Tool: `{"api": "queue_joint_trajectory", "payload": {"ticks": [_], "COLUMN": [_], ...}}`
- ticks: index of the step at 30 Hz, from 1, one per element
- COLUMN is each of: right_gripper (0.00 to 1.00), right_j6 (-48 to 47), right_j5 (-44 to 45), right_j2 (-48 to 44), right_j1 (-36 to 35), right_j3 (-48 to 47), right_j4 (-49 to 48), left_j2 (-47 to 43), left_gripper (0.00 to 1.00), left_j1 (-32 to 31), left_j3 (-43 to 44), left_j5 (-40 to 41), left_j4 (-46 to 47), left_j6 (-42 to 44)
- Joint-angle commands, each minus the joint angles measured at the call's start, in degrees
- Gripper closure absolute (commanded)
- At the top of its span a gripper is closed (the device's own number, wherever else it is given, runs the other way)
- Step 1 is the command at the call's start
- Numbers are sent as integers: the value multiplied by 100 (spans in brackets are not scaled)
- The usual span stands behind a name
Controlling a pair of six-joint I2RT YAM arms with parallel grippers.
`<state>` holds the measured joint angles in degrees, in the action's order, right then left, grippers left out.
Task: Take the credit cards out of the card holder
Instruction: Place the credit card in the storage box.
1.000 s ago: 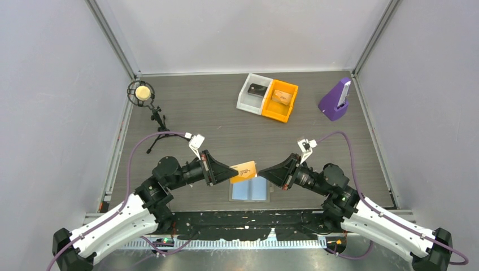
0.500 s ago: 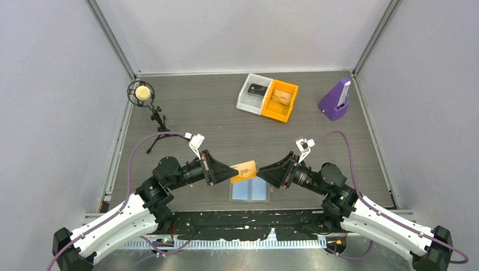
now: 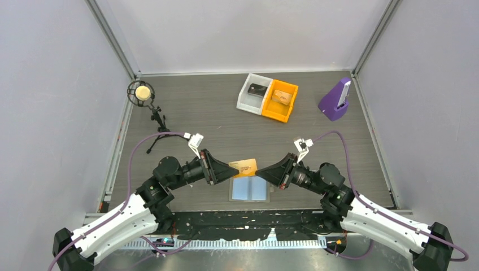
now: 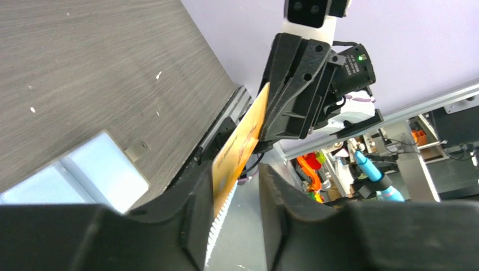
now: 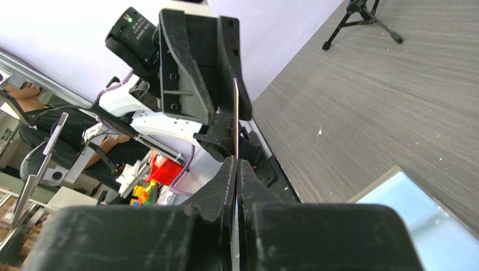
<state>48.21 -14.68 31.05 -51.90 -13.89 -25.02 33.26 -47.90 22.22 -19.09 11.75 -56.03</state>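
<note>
An orange credit card [image 3: 244, 166] hangs in the air between my two grippers, above the card holder [image 3: 249, 189], which lies open on the table with its two light blue panels up. My right gripper [image 3: 261, 169] is shut on the card's right end; in the right wrist view the card's thin edge [image 5: 235, 113] rises from between the closed fingertips [image 5: 237, 164]. My left gripper [image 3: 233, 168] is at the card's left end. In the left wrist view the card [image 4: 240, 149] rests against one finger and the other stands clear of it, so that gripper [image 4: 234, 189] is open.
At the back stand a white bin [image 3: 252, 93] with a dark card in it and an orange bin [image 3: 281, 100] with another card. A purple stand [image 3: 334, 100] is at the back right, a microphone on a tripod [image 3: 141, 93] at the back left.
My right gripper has stayed shut on the card's right end. My left gripper's jaws have parted. The card still hangs at about the same height.
</note>
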Motion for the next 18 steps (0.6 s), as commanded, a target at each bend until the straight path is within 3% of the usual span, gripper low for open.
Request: {"api": "queue_joint_trajectory", "payload": {"ticks": [1, 7, 12, 18], "right_gripper": [95, 95, 95, 95], "right_j6": [-183, -606, -1260, -1683], "right_j5": [258, 589, 879, 698], "right_j2": [-211, -107, 399, 1560], "right_j1": [26, 178, 656, 1784], "right_j3": [-182, -757, -1533, -2384], "right_j4": [-75, 615, 1545, 1830], "left_j2": [-65, -367, -310, -127], "left_gripper": [51, 3, 0, 0], "left_j1": [8, 17, 22, 26], "left_j3": [208, 635, 1275, 1788], "left_j5": [110, 590, 924, 1351], "left_j4": [-376, -1698, -2953, -4069], "left_j6": [314, 908, 1636, 2520]}}
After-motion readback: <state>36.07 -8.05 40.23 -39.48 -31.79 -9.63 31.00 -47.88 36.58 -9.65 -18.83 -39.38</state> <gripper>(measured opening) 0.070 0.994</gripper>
